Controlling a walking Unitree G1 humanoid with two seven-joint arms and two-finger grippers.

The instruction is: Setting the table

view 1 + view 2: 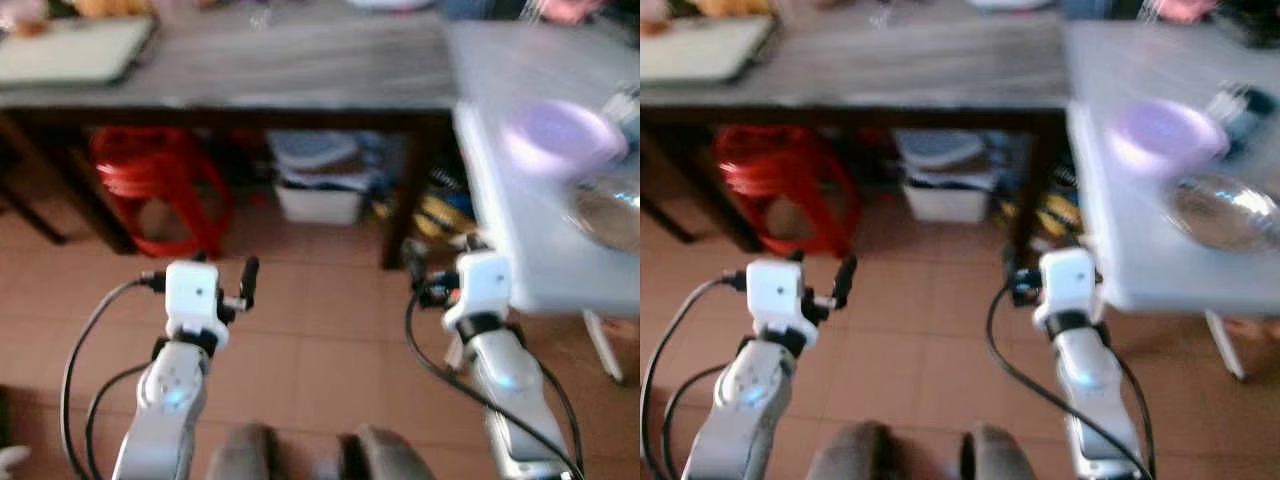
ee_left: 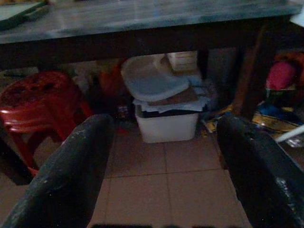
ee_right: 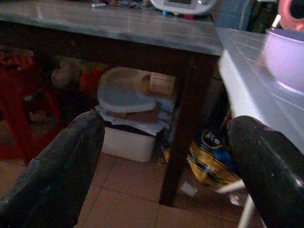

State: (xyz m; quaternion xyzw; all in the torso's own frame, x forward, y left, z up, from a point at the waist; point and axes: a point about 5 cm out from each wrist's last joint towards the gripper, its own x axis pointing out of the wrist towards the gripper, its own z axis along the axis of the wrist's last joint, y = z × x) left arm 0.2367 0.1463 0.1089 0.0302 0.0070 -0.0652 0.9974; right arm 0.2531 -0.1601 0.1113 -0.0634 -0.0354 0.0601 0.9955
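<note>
A long grey wood-grain table (image 1: 300,60) runs across the back, a white plastic folding table (image 1: 520,220) butting against it on the right. On the white table a lilac plastic bowl (image 1: 558,135) sits behind a shiny metal bowl (image 1: 612,215). Under the long table, stacked red plastic stools (image 1: 150,185) stand left of a white lidded storage tub (image 1: 320,185), with a yellow bag (image 1: 445,215) by the table leg
</note>
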